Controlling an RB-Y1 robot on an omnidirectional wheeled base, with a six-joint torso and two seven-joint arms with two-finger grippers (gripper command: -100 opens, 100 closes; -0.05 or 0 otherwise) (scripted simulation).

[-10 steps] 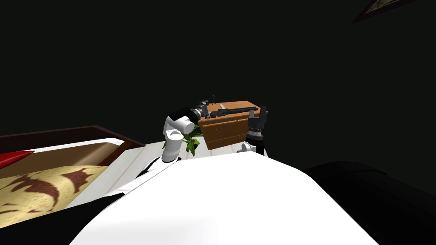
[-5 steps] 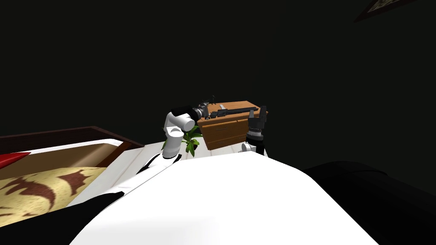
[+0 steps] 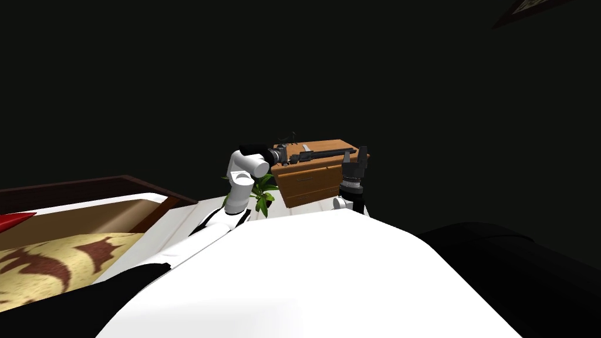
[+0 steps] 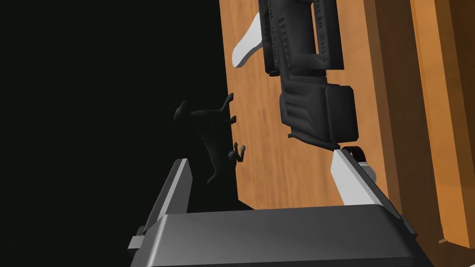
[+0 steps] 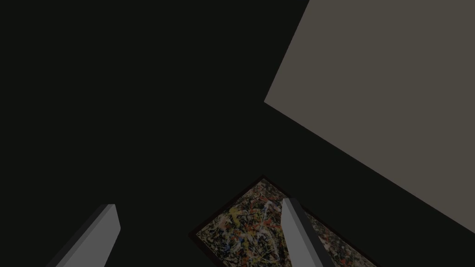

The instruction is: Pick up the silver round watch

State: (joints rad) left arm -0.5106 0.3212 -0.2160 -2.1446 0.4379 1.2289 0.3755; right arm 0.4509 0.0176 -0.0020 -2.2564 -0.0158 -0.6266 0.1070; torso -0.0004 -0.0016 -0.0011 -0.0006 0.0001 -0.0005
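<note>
Both left jaws gape wide, one beside the watch (image 4: 369, 171).

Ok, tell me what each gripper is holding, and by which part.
Nothing is held. The left gripper stands open over the wooden nightstand, the watch just outside one finger; the right gripper is open and empty.

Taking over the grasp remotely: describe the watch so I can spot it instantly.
Find the orange-brown wooden nightstand, then the long dark grey blocky object on it. Beside that object's end, at the top's front edge, sits the small silver round watch with a dark strap loop, the only round thing there.
</note>
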